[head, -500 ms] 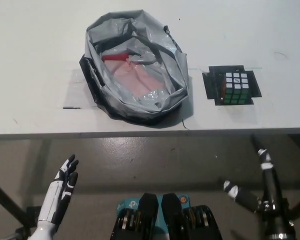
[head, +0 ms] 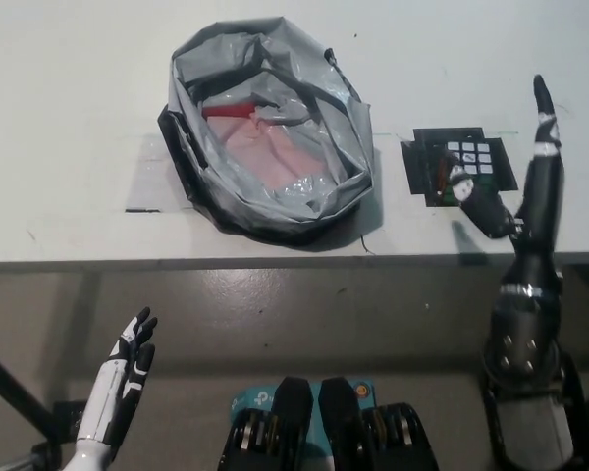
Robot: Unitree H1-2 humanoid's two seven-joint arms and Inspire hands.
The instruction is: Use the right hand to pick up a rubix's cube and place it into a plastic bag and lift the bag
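Right robot hand (head: 518,177): raised upright on its black arm, fingers spread, holding nothing.
Left robot hand (head: 123,383): low at lower left, fingers apart, empty.

White worktop (head: 69,88) fills the top half of the view, plain and pale, its front edge running straight across. A dark square mat (head: 419,167) lies flat on it over to the right, near that edge. Left of centre, a short dark tape strip (head: 142,210) sits on the surface, close to the edge. Below the worktop, grey floor (head: 304,314), a bit shiny. A dark slanted leg (head: 10,392) crosses the lower left corner. At bottom centre, a teal patch (head: 243,402) peeks out.
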